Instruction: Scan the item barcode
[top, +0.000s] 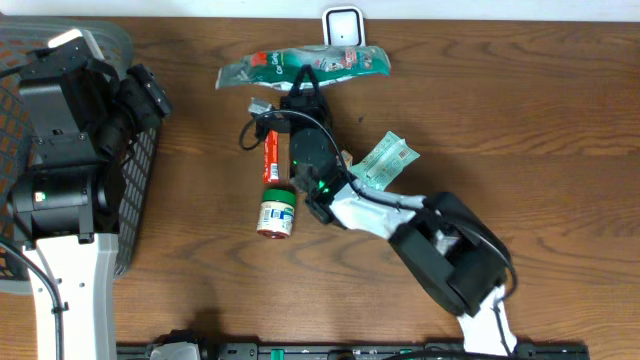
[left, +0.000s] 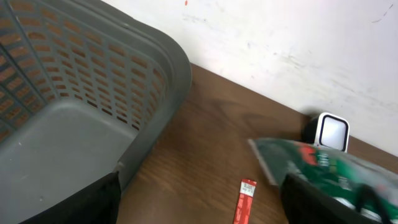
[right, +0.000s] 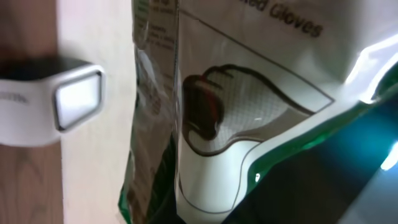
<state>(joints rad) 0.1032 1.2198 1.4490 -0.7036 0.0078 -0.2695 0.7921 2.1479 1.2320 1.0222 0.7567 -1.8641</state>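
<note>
Clamping onto the glove packet (top: 330, 66), the right end effector (top: 304, 84) has its jaws clenched on the lower edge of that green-and-white bag at the top middle of the overhead frame. The wrist view is right up close: the packet's printed face, glove drawing and all, fills most of the frame. No barcode can be made out on it. The white scanner (right: 74, 99) sits at the left edge there. From overhead, the scanner (top: 342, 25) stands at the very top of the frame, just above the packet's right half. The packet is lifted off the tabletop (top: 520, 100).

Back along the right arm (top: 440, 250), which runs down to the lower right, a red stick (top: 270, 155) lies just to its left. Below the stick is a small jar (top: 277, 212) with a green lid. A green sachet (top: 388, 158) lies on the arm's other side.

Over on the left, the left end effector (left: 200, 190) is released, fingers spread wide with nothing between them. It hangs at the rim of the gray basket (left: 155, 68). Its camera looks across to the scanner and packet at right.
</note>
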